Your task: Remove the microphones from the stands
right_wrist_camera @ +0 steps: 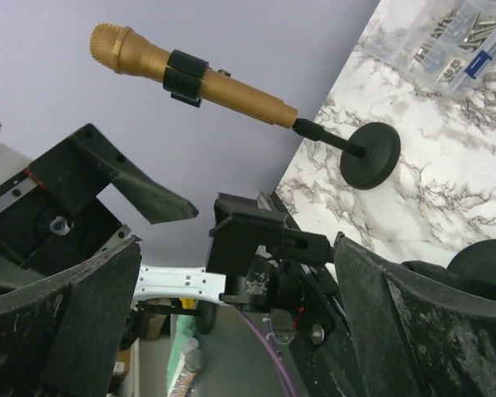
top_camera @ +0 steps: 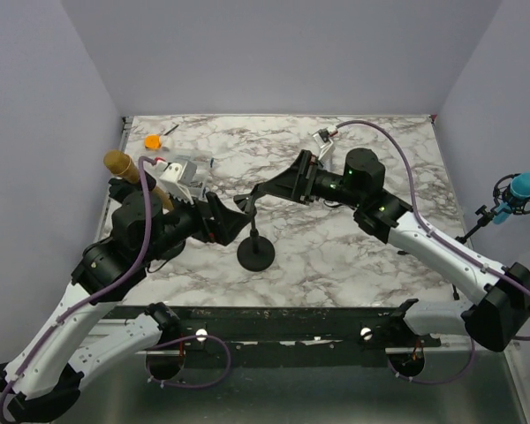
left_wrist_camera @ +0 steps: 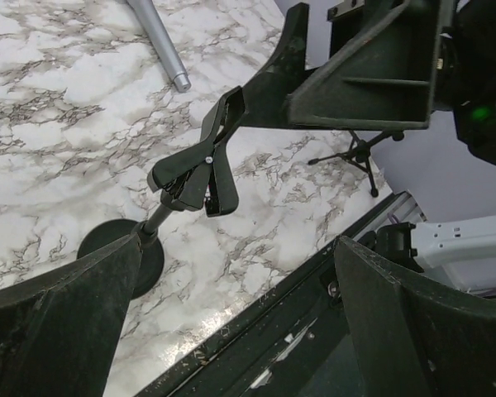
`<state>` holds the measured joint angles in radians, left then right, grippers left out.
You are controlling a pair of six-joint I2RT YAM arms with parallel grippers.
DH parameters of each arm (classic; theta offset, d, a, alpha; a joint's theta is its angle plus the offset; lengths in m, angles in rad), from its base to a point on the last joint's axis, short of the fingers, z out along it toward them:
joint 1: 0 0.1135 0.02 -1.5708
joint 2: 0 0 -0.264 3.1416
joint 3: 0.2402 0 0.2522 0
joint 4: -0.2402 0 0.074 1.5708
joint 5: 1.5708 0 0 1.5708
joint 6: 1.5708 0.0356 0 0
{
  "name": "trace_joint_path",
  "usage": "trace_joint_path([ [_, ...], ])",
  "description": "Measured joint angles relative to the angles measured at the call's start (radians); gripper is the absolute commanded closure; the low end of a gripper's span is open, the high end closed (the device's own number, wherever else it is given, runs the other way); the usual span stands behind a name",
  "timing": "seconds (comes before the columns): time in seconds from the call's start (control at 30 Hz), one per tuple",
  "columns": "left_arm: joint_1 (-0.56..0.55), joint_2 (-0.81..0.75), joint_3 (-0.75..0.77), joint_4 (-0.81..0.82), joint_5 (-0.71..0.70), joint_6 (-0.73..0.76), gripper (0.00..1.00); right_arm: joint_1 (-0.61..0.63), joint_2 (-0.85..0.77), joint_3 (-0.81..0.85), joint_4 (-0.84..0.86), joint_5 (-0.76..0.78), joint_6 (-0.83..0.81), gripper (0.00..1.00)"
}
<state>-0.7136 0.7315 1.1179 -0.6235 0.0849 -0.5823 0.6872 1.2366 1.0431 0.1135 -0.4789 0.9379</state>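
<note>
Both claws stand wide open and hold nothing. The left claw (top_camera: 223, 223) and right claw (top_camera: 283, 184) face each other across a second stand (left_wrist_camera: 200, 169) whose clip is empty, so neither is on the task's thing yet. The mic (right_wrist_camera: 190, 74) sits behind the left claw, beside that arm's wrist, and straight ahead of the right claw, past the left arm. It tilts up from its stand (right_wrist_camera: 370, 155) on the surface (top_camera: 318, 256). This leaves the gold handle free, probably the easiest place to grip.
</note>
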Motion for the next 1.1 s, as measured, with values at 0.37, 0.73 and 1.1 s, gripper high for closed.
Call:
trace_joint_path([
  [0.37, 0.000, -0.113, -0.041, 0.011, -0.033, -0.005, 0.01, 0.030, 0.101, 0.021, 0.020, -0.034, 0.047, 0.27],
  [0.73, 0.000, -0.103, -0.074, 0.017, -0.033, -0.011, 0.01, 0.041, 0.155, 0.038, 0.034, -0.046, 0.068, 0.28],
  [1.1, 0.000, -0.117, -0.078, 0.016, -0.046, -0.010, 0.01, 0.060, 0.170, 0.045, 0.051, -0.046, 0.082, 0.45],
])
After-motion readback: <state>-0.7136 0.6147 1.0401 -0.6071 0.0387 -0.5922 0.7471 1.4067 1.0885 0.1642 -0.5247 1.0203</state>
